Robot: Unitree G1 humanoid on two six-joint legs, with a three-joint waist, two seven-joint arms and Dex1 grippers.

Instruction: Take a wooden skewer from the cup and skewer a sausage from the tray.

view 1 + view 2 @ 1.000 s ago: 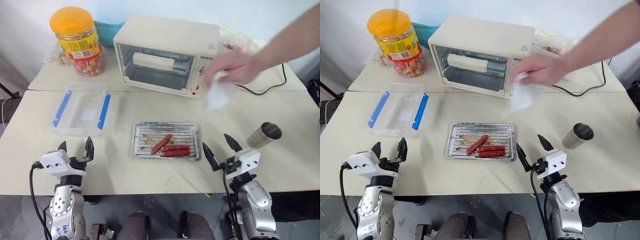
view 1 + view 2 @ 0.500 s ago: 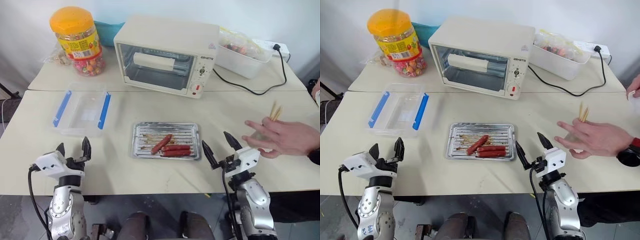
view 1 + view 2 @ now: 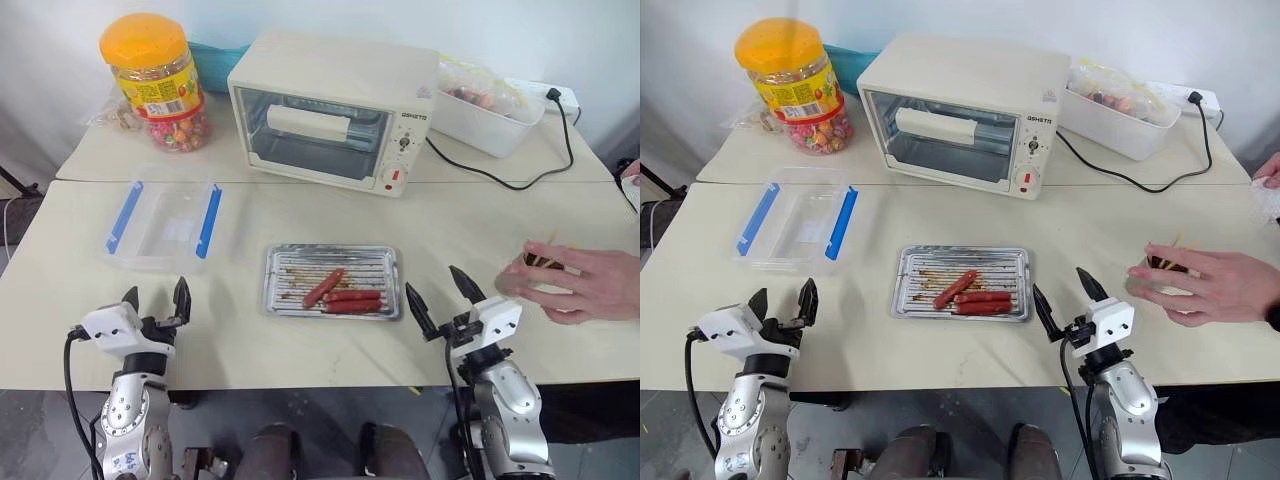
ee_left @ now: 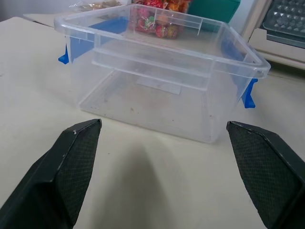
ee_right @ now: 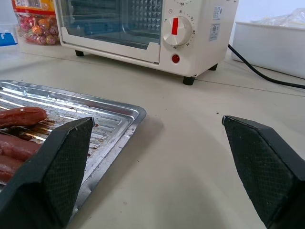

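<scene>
The silver tray (image 3: 285,290) lies at the table's middle front with three sausages (image 3: 340,295) in it. A person's hand (image 3: 585,283) at the right covers most of the cup (image 3: 540,262); only its dark rim and a few skewer tips (image 3: 553,240) show. My right gripper (image 3: 435,288) stands open at the front edge, just right of the tray and left of the hand. In its wrist view the tray's corner (image 5: 119,119) and sausages (image 5: 21,117) are close. At the front left, my left gripper (image 3: 155,297) is open and empty, facing the clear box (image 4: 157,90).
A clear plastic box with blue clips (image 3: 165,222) sits left of the tray. A cream toaster oven (image 3: 335,110) stands behind, with an orange-lidded candy jar (image 3: 155,80) at the back left and a white tub (image 3: 490,115) and black cable (image 3: 480,175) at the back right.
The person's arm left the oven area; the hand now rests lower over the cup, which holds skewers. Both grippers have barely moved.
</scene>
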